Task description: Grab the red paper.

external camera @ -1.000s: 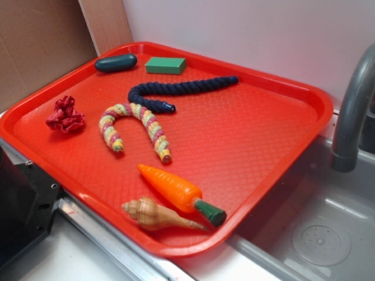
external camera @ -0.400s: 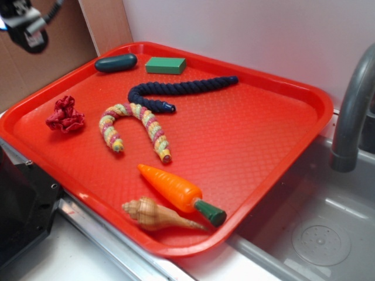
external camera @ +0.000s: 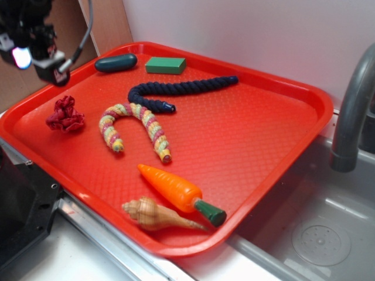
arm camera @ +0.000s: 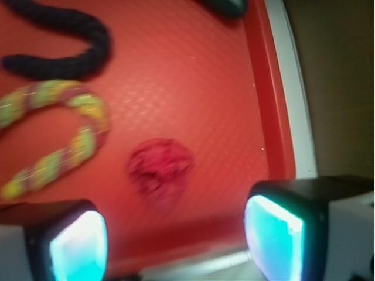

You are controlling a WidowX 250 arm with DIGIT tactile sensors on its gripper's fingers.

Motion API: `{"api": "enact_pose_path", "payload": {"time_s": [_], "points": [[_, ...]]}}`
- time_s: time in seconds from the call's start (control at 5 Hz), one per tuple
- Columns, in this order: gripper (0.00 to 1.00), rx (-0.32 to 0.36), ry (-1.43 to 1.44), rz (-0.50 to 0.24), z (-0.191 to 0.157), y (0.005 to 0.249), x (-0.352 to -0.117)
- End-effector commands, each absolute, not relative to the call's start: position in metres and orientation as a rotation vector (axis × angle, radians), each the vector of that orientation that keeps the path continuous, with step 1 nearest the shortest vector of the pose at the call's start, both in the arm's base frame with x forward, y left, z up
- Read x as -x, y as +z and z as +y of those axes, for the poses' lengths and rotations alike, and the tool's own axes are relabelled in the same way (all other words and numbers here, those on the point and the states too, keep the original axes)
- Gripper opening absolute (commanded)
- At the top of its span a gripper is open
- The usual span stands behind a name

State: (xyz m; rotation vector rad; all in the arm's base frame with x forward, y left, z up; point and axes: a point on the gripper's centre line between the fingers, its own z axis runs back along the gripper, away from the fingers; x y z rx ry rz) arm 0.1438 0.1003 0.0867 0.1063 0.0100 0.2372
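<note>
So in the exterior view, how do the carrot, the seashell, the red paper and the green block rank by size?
Largest to smallest as they look:
1. carrot
2. seashell
3. red paper and green block, too alike to rank.
The carrot and seashell sit nearer the camera, which may flatter them.

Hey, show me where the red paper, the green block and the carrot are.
red paper [external camera: 65, 115], exterior view, middle of the crumpled wad.
green block [external camera: 165, 65], exterior view, centre of its top face.
carrot [external camera: 171, 186], exterior view, middle of the orange body.
</note>
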Motion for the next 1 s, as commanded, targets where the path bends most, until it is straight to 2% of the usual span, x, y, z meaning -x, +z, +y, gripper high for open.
{"api": "enact_pose_path", "payload": {"time_s": [0.0,0.2,0.4,0.6,0.8], "points": [[1.00,-0.076,0.111,-0.004,0.109,0.031,-0.156],[1.00,0.027,0.080,-0.006,0.086,0.009,-0.163],[0.00,0.029,0.070,0.016,0.078,0.000,-0.149],[0.00,0.015,0.080,0.020,0.073,0.004,-0.147],[0.00,-0.010,0.101,0.021,0.062,0.029,-0.150]]}}
